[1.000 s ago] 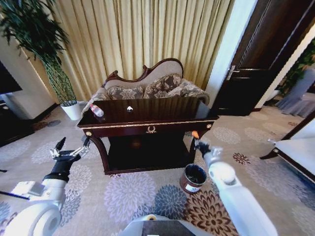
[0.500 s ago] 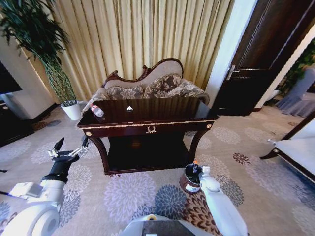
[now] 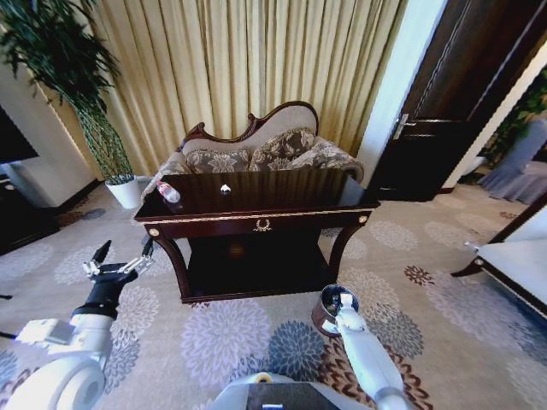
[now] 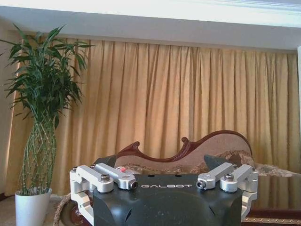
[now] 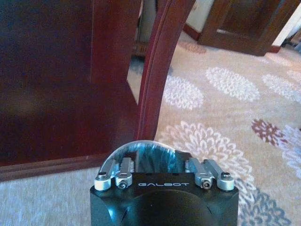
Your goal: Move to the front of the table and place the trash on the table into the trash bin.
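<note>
White rounded arm shells, black wrists. Left gripper (image 3: 121, 260): black forked fingers. Wrist housings black, white GALBOT lettering, silver linkage bars, screws.

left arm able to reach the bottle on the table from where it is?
Probably yes. The left gripper hovers open beside the table's left end, and the bottle lies near that same corner with nothing between. It is already above the tabletop.
</note>
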`<state>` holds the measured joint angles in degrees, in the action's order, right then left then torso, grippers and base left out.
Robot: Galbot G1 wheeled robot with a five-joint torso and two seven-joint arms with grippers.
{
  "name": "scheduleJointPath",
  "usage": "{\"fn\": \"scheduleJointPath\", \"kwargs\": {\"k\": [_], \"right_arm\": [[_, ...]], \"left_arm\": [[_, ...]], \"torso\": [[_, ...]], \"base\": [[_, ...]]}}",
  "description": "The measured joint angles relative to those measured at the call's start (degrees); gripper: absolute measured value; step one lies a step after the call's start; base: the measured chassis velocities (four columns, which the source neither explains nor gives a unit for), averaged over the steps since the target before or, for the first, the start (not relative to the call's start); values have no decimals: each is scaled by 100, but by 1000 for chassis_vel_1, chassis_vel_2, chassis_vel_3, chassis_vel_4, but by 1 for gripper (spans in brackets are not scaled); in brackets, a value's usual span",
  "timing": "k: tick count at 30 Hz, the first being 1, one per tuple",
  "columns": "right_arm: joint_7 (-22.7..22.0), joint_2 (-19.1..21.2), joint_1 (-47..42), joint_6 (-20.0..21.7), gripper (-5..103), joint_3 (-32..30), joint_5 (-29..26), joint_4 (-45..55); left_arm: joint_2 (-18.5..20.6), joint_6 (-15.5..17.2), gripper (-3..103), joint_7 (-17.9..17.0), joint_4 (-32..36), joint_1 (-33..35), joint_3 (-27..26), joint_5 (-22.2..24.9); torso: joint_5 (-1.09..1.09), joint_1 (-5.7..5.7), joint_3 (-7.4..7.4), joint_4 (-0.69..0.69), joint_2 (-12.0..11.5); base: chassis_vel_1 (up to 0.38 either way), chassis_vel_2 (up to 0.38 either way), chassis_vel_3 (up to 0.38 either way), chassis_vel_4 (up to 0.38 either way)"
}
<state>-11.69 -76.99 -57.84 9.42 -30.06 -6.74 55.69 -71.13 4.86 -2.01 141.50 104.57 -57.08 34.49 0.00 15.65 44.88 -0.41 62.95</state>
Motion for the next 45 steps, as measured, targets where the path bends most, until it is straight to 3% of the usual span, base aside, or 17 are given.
{"fn": "scheduleJointPath", "kwargs": {"k": [3, 5, 7, 8, 13, 14, 16, 26, 32, 45], "right_arm": [[127, 88, -225, -126, 61, -17, -536, 857], [180, 116, -298, -159, 61, -23, -647, 1139], [272, 202, -549, -193, 72, -55, -872, 2036], [272, 202, -549, -193, 72, -55, -872, 2036], [316, 440, -987, 251, 93, -83, -1279, 3994], [316, 440, -987, 251, 93, -83, -1279, 3994], [293, 579, -1135, 528, 99, -57, -1476, 5017], [-57, 901, -1319, 1083, 100, -10, -2154, 6847], [-124, 939, -1401, 1087, 100, -39, -2208, 7061], [229, 877, -1581, 854, 100, -15, -1855, 6883]], "left_arm": [[14, 0, 100, -2, 25, 3, -7, 21], [19, 0, 100, -2, 25, 1, -7, 24], [29, 0, 100, -12, 27, -6, 2, 26], [29, 0, 100, -12, 27, -6, 2, 26], [35, 63, 100, -22, 51, -13, -5, 93], [35, 63, 100, -22, 51, -13, -5, 93], [57, 115, 100, -47, 62, -49, -8, 149], [116, 211, 100, -91, 76, -115, -56, 314], [157, 269, 100, -104, 84, -153, -40, 353], [161, 279, 100, -111, 79, -164, -31, 347]], "torso": [[1, 0, 0, 1, 0], [0, 0, 0, 2, 0], [0, 0, -1, 1, 0], [0, 0, -1, 1, 0], [0, 0, 0, 2, 1], [0, 0, 0, 2, 1], [-1, 0, -1, 1, 1], [0, -1, -1, 1, 1], [0, 0, -1, 1, 1], [0, 0, 0, 1, 1]], "base": [[0, 0, 0, 0], [0, 0, 0, 0], [0, 0, 0, 0], [0, 0, 0, 0], [0, 0, 0, 0], [0, 0, 0, 0], [0, 0, 0, 0], [0, 0, 0, 0], [0, 0, 0, 0], [0, 0, 0, 0]]}}
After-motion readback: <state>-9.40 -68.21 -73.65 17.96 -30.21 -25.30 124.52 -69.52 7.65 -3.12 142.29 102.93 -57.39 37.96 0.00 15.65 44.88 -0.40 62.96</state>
